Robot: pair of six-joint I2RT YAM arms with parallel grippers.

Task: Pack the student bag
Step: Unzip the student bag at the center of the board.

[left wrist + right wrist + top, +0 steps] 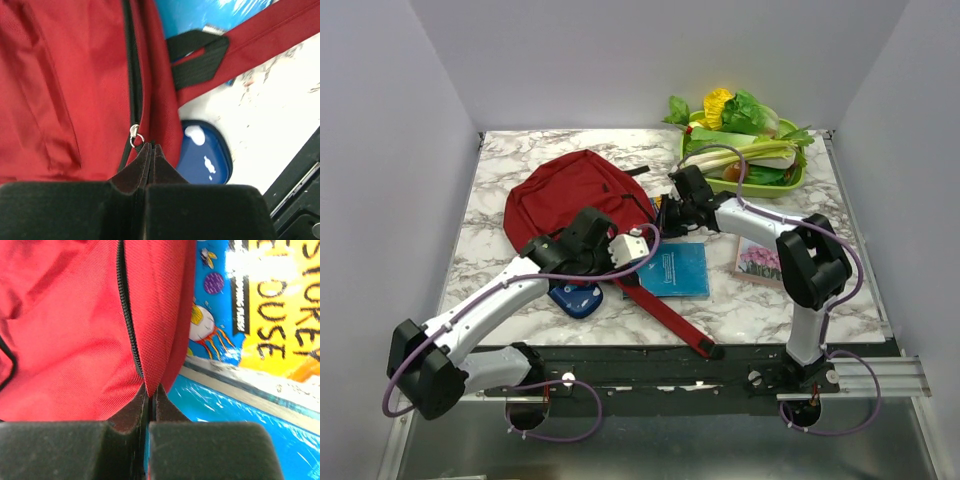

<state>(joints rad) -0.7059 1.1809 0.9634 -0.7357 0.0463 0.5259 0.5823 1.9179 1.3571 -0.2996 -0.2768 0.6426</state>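
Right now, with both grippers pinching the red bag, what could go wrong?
1. The left gripper pinches only the cord of the zip pull and the right gripper only a thin fold of the student bag beside the zip; either may slip out under a pull.
2. The zip pull sits right at the left gripper and could snag.
3. A strap overlaps the blue book, so lifting may drag it.

Left arm (495, 300) and right arm (755, 222) share white shells, black joints, black jaws and purple cables (386, 390).
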